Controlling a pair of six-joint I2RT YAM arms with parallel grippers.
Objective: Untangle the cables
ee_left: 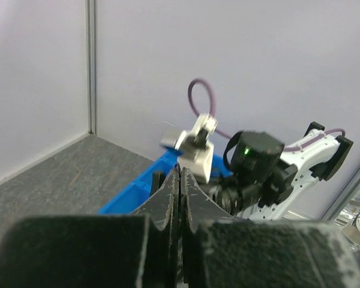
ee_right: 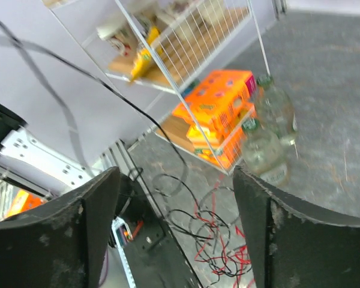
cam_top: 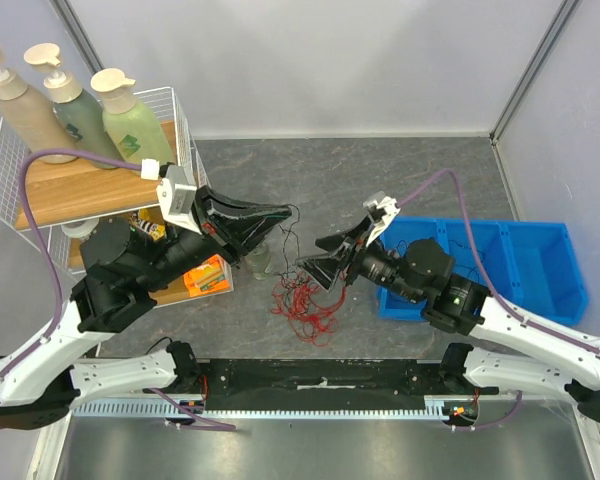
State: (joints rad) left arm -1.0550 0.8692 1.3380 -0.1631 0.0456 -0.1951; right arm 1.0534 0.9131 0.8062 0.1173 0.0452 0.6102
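The cables [cam_top: 305,300] lie as a loose tangle of thin red and black wires on the grey table between the two arms; they also show in the right wrist view [ee_right: 231,240]. My left gripper [cam_top: 285,212] is raised above the tangle's far side and shut [ee_left: 180,169]. A black cable [cam_top: 288,238] hangs from its tip down into the heap, and it runs up and to the left in the right wrist view [ee_right: 108,90]. My right gripper [cam_top: 322,260] hovers just right of and above the tangle, wide open [ee_right: 177,174], with nothing between its fingers.
A white wire rack [cam_top: 180,120] with three pump bottles [cam_top: 65,100] stands at the back left. Orange boxes [cam_top: 208,275] sit on its lower shelf. Two clear plastic bottles [ee_right: 270,132] stand beside the rack. A blue bin [cam_top: 540,260] is on the right.
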